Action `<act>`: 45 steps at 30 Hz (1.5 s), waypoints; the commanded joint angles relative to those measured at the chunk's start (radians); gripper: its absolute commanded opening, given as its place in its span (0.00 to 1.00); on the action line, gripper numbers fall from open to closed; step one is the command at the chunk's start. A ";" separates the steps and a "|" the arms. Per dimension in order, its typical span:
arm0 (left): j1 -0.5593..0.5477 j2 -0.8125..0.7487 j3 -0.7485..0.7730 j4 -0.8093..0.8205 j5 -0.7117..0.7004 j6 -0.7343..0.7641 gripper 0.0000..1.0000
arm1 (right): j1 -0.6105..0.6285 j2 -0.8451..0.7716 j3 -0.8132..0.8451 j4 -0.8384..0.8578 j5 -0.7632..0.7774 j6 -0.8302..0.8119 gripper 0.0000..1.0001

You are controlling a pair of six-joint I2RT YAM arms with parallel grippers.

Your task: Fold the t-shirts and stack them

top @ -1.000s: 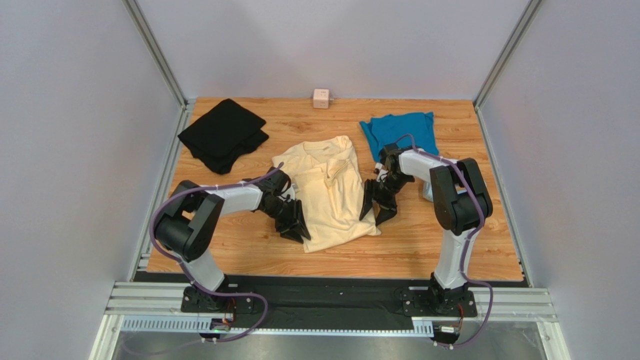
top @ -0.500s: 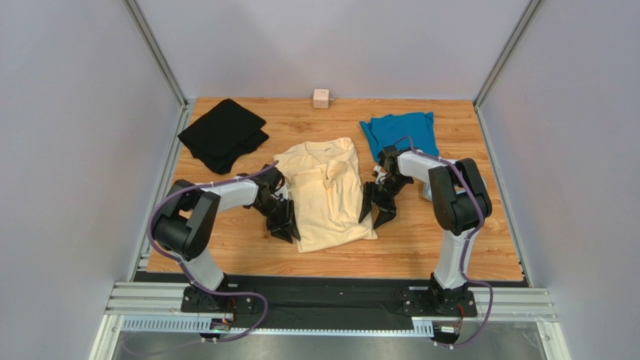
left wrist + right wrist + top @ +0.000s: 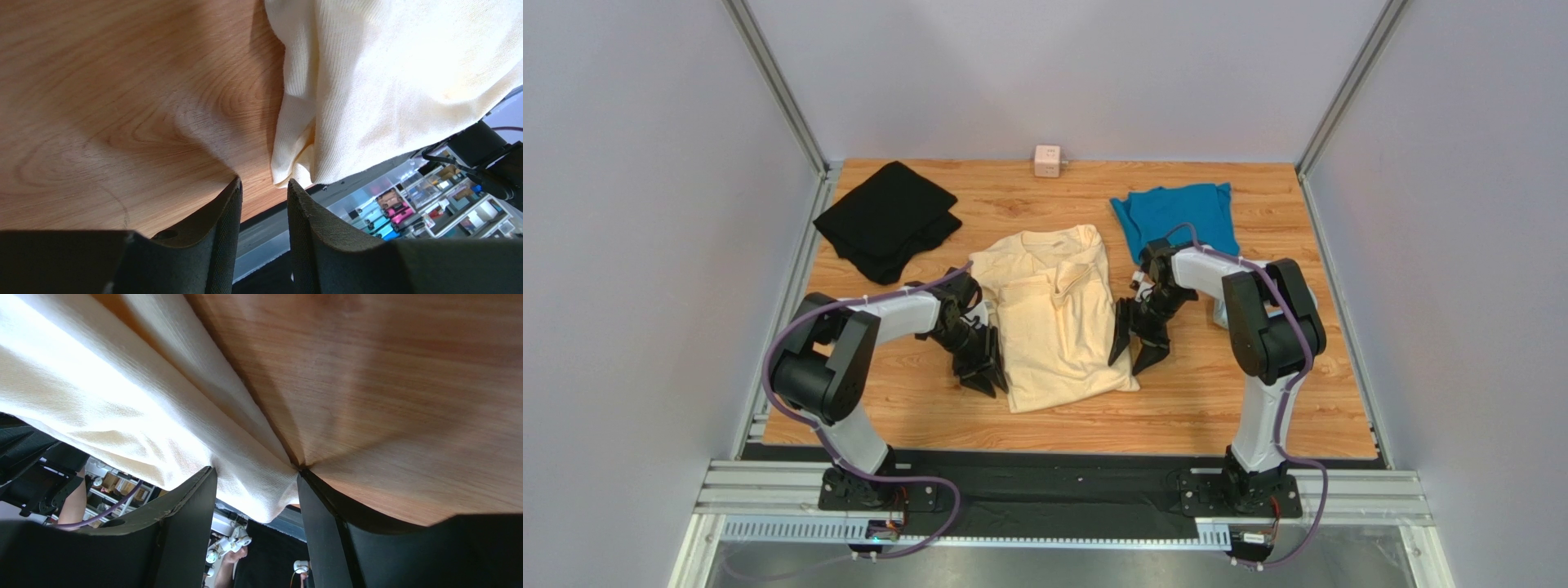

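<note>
- Cloth this soft, light and limp will sag and drag: for the cream shirt (image 3: 1057, 321) at table centre, we judge corners and hems the best holds.
- At its 8 o'clock edge the left gripper (image 3: 989, 377) has narrowly parted, empty jaws, the hem just beyond the tips.
- At 4 o'clock the right gripper (image 3: 1134, 353) stands wider, a corner lying loosely between its fingers.
- We see the teal shirt (image 3: 1176, 211) at 1 o'clock and the black shirt (image 3: 889, 218) at 10 o'clock, well apart; bare table (image 3: 1210, 404) toward 6 o'clock gives folding room.

left claw (image 3: 988, 377), right claw (image 3: 1133, 357) flank cream shirt (image 3: 1057, 321), maybe touching.
</note>
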 commanded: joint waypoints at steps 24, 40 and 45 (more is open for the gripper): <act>0.020 -0.015 -0.143 0.275 0.124 -0.066 0.41 | 0.019 -0.032 -0.158 0.147 -0.069 0.008 0.62; 0.019 0.037 -0.173 0.300 0.086 -0.047 0.40 | 0.094 -0.011 -0.143 0.156 -0.076 0.039 0.61; 0.019 0.060 -0.173 0.349 0.091 -0.066 0.38 | 0.105 -0.011 -0.144 0.155 -0.079 0.049 0.61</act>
